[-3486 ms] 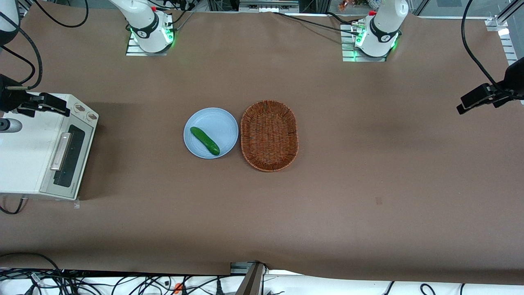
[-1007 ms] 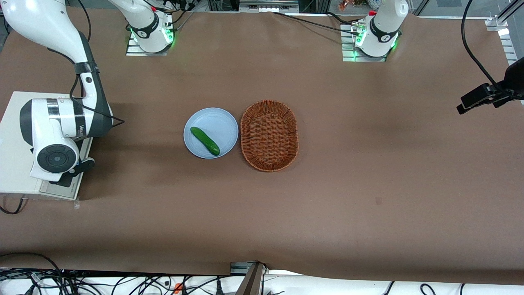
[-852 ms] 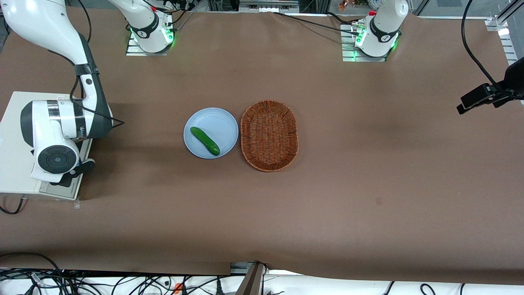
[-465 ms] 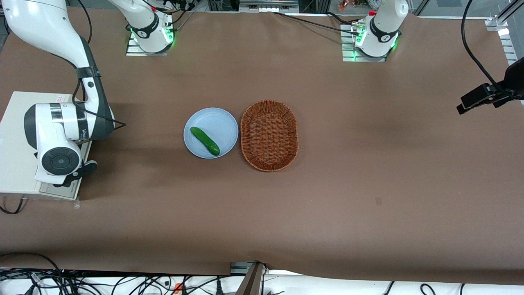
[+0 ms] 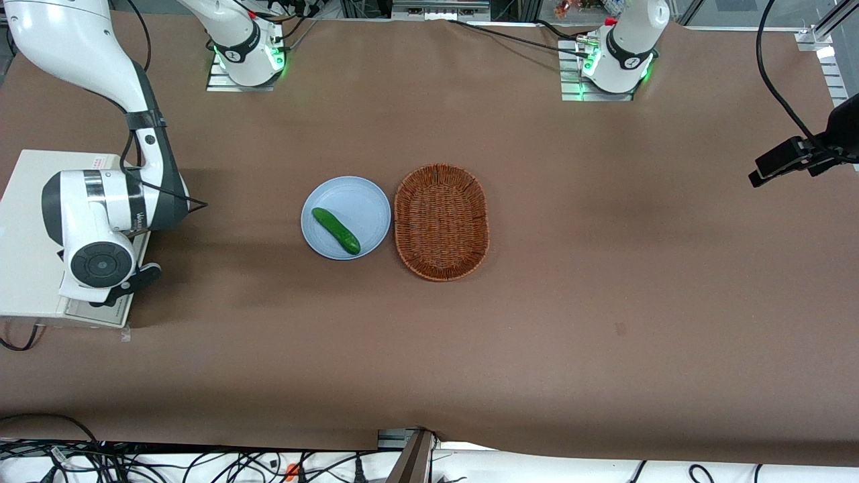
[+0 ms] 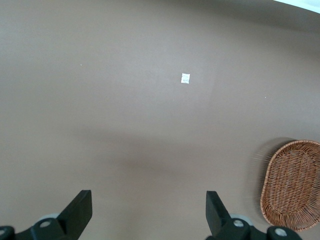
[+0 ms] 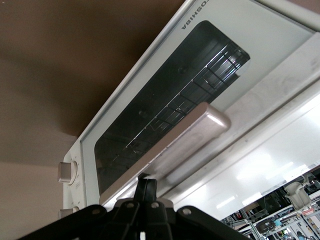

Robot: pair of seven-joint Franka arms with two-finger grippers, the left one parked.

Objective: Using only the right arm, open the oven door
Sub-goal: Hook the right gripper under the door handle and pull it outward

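Right wrist view: tool [image 7: 147,192] at the oven door [image 7: 165,107] handle [image 7: 172,150], fingers shut.

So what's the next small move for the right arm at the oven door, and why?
Probably pull the door open by the bar handle, with the gripper already shut there. The oven door looks shut against the toaster oven, and the gripper sits right at the handle's edge, toward the knobs' end.
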